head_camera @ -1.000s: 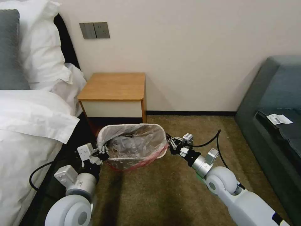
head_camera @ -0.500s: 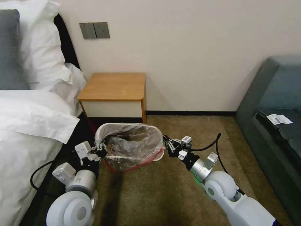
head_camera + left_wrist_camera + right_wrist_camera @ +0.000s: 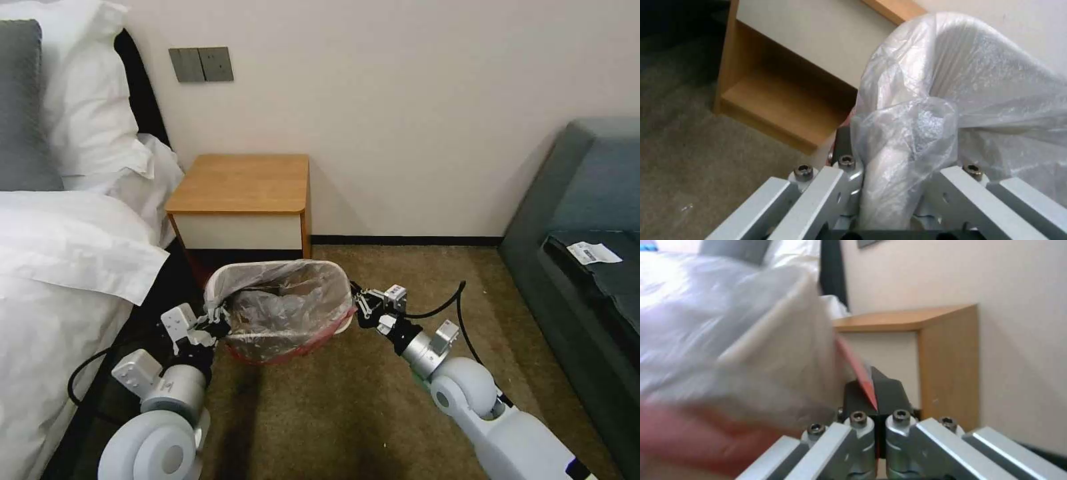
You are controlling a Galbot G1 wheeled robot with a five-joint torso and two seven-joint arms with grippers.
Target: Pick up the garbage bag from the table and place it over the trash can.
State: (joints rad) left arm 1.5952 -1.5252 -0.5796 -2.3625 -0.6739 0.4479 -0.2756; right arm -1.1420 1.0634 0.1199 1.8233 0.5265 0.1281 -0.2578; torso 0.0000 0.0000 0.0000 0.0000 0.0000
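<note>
- The garbage bag [image 3: 283, 310] is draped over the trash can [image 3: 345, 325], low in the frame's centre, below the table [image 3: 243, 183].
- The left gripper [image 3: 215, 327] pinches its left edge.
- The right gripper [image 3: 360, 308] pinches the red rim, fingers [image 3: 889, 393] pressed together.

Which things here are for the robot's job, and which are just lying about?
For the job: garbage bag, trash can, table, left pincer, right pincer.
Just lying about: pillows, bed sheet, paper slip on sofa.
</note>
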